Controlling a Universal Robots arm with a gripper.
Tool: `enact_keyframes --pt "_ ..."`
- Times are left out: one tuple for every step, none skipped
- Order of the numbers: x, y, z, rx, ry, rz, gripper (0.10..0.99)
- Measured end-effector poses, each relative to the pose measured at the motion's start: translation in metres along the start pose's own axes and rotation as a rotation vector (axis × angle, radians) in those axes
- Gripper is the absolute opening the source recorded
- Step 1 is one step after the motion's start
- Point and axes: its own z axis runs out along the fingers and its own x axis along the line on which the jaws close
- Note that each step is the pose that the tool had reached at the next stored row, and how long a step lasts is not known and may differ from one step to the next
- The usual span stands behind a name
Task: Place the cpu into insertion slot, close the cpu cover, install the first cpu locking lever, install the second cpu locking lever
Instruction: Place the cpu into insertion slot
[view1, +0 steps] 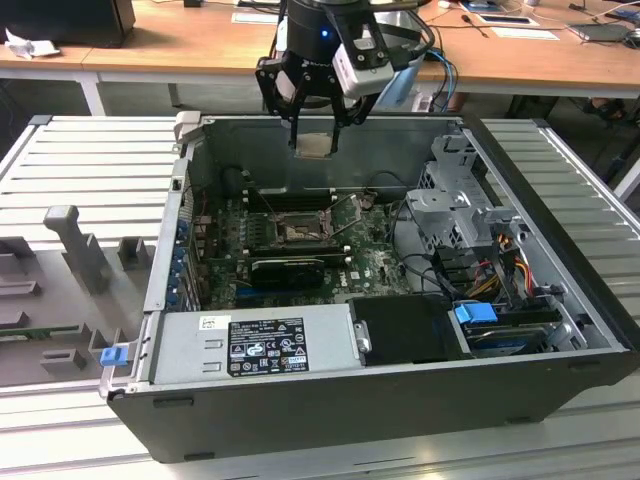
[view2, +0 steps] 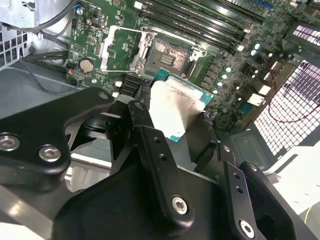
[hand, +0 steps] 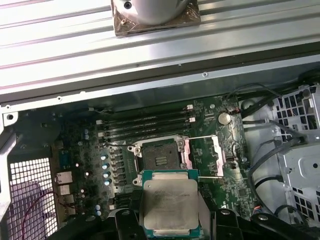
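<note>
Gripper (view1: 316, 140) clamped on the cpu (hand: 169, 202), held flat and clear above the bare insertion slot (hand: 161, 159); just beside the slot, the cpu cover (hand: 218, 156) stands flipped open on the green board (hand: 235, 180) inside the computer case (view1: 300, 400)

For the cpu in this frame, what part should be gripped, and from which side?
Probably best pinched by two opposite thin edges, coming from above its silver face. The cpu is a thin, flat square held roughly level, and the gripper holds it that way now.
</note>
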Motion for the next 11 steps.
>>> enact_keyframes --pt "0.0001 0.0000 0.0001 0.000 -0.0004 0.005 0.525" --pt "0.0001 0.0000 0.0003 0.000 -0.0010 0.011 0.525" --pt "0.0000 0.0000 0.0005 0.000 -0.0015 0.017 0.525" --pt "0.0000 -0.0001 0.0006 0.000 -0.0020 0.023 0.525" --pt "0.0000 -0.0001 0.0006 0.000 -0.0026 0.030 0.525" --pt "0.0000 -0.0001 0.0009 -0.001 -0.0037 0.042 0.525" --pt "0.0000 -0.0001 0.0011 -0.001 -0.0042 0.047 0.525" --pt "0.0000 -0.0001 0.0012 -0.001 -0.0044 0.050 0.525" --pt "0.0000 -0.0001 0.0012 -0.001 -0.0046 0.053 0.525" --pt "0.0000 -0.0001 0.0013 -0.001 -0.0051 0.058 0.525" --pt "0.0000 -0.0002 0.0014 -0.001 -0.0055 0.063 0.525"
